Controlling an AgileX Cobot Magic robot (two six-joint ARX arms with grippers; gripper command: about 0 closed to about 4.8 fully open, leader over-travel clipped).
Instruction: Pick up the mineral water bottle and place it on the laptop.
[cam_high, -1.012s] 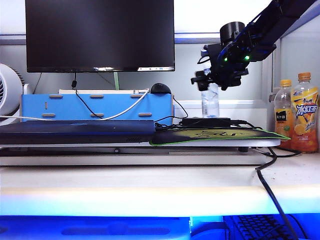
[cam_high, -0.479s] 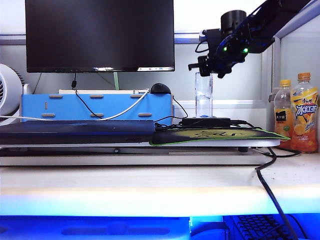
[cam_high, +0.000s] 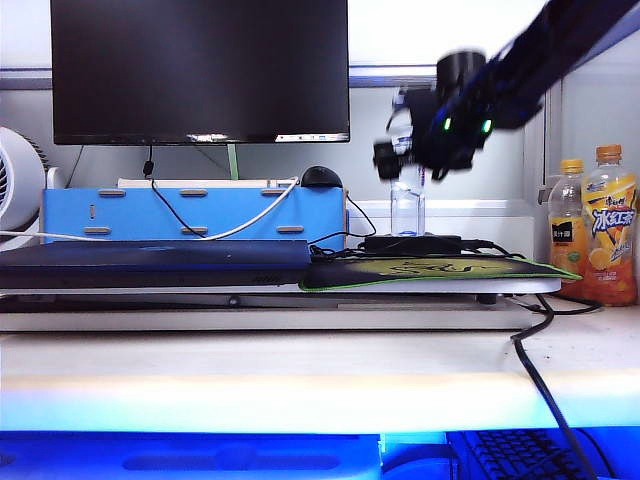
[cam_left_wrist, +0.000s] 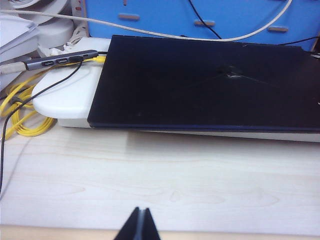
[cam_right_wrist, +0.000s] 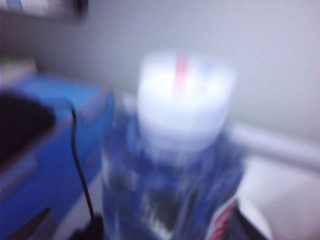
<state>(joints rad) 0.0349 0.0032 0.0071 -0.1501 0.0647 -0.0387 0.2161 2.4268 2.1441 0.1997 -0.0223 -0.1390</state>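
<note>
The mineral water bottle (cam_high: 407, 210), clear with a white cap, stands upright on a black power adapter (cam_high: 412, 243) behind the mouse pad. My right gripper (cam_high: 410, 160) is blurred by motion and sits over the bottle's neck. In the right wrist view the bottle (cam_right_wrist: 180, 150) fills the frame, with my right gripper (cam_right_wrist: 170, 231) open and a dark fingertip (cam_right_wrist: 92, 227) on either side of it. The laptop (cam_high: 150, 262) lies shut and flat at the left; its dark lid (cam_left_wrist: 210, 85) is bare. My left gripper (cam_left_wrist: 141, 214) is shut over the wooden desk, in front of the laptop.
A big black monitor (cam_high: 200, 70) stands behind a blue box (cam_high: 190, 215) with a mouse (cam_high: 321, 177) on it. Two orange-drink bottles (cam_high: 600, 225) stand at the right. The green-edged mouse pad (cam_high: 440, 270) lies beside the laptop. A yellow cable (cam_left_wrist: 20, 110) and USB hub (cam_left_wrist: 55, 61) lie beside the laptop.
My right gripper rose off the bottle's neck, then came back down over its top, shifting slightly left. The bottle still stands on the adapter, a little further left. The left arm has not moved.
</note>
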